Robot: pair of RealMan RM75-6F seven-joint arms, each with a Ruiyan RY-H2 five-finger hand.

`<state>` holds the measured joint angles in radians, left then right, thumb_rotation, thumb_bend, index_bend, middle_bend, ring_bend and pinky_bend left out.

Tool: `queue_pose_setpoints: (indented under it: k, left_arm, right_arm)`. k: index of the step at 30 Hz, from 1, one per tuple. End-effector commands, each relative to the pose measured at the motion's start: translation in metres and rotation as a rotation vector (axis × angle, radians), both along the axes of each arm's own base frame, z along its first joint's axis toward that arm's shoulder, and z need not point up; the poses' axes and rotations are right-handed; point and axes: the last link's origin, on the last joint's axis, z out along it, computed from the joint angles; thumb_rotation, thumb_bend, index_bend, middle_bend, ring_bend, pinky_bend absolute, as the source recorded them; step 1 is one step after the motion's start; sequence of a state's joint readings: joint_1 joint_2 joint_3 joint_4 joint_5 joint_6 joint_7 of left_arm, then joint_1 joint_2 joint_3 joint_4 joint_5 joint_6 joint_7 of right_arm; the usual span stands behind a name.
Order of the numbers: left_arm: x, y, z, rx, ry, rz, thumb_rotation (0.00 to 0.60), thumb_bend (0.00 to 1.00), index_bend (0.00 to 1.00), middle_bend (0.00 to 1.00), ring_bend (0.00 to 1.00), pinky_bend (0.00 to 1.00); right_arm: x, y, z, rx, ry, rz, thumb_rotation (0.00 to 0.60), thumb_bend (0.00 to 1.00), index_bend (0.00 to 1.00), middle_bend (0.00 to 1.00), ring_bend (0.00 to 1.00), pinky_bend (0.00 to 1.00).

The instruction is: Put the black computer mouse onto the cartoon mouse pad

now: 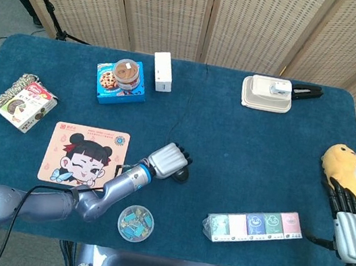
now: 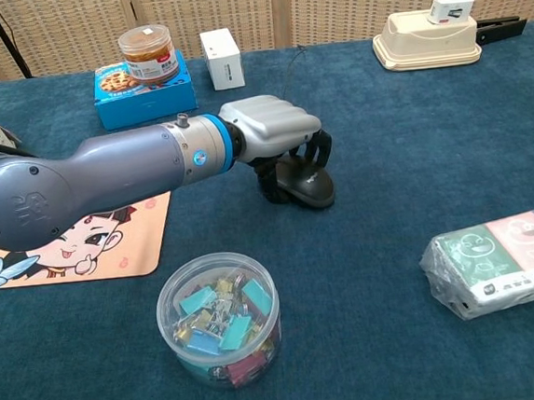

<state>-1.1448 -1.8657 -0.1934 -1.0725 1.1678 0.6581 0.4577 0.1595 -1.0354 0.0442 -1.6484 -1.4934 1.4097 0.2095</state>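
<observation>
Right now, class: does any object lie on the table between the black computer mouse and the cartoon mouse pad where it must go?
Nothing visible does. The left hand closes over the black computer mouse, and bare cloth runs from there to the cartoon mouse pad. The tub of binder clips sits nearer the front edge, off that line.

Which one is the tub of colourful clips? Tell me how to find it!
Start at the cartoon mouse pad on the blue table, the pad with the winking face. Just to its right, near the table's front edge, stands a round clear tub of clips, in front of the left robot hand covering the black mouse. It is the see-through container full of blue, yellow and pink clips.
</observation>
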Motion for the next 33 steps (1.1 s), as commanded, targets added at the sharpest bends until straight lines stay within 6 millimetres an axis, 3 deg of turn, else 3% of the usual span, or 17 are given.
queue_pose_setpoints:
  k: [1,6,18,25,30,33]
  left_arm:
    - [-0.002,-0.001,0.006,0.011,-0.004,-0.032,0.6,0.32,0.44,0.39,0.38,0.4]
    - [-0.018,-0.002,0.032,0.026,-0.023,-0.11,0.6,0.31,0.45,0.4,0.38,0.4]
    - [-0.108,-0.008,0.118,0.01,-0.046,-0.202,0.6,0.32,0.45,0.4,0.38,0.4]
    - [-0.182,-0.023,0.153,-0.048,0.004,-0.223,0.6,0.32,0.45,0.4,0.38,0.4]
    - [-0.212,-0.024,0.171,-0.063,0.059,-0.325,0.6,0.31,0.45,0.4,0.38,0.4]
    - [-0.218,-0.023,0.177,-0.067,0.083,-0.418,0.6,0.31,0.45,0.4,0.38,0.4]
  right_arm:
    - [0.0,0.0,0.0,0.001,0.001,0.002,0.6,0.0,0.0,0.0,0.0,0.0]
    - [0.001,0.001,-0.001,-0.002,0.006,0.003,0.6,0.0,0.0,0.0,0.0,0.0]
    - [0.0,0.0,-0.01,0.001,0.05,-0.011,0.6,0.0,0.0,0.0,0.0,0.0]
    - [-0.005,-0.006,-0.02,-0.008,0.126,-0.044,0.6,0.0,0.0,0.0,0.0,0.0]
    - [-0.007,-0.007,-0.024,-0.02,0.151,-0.062,0.6,0.0,0.0,0.0,0.0,0.0]
    - [-0.006,-0.008,-0.025,-0.021,0.154,-0.069,0.6,0.0,0.0,0.0,0.0,0.0]
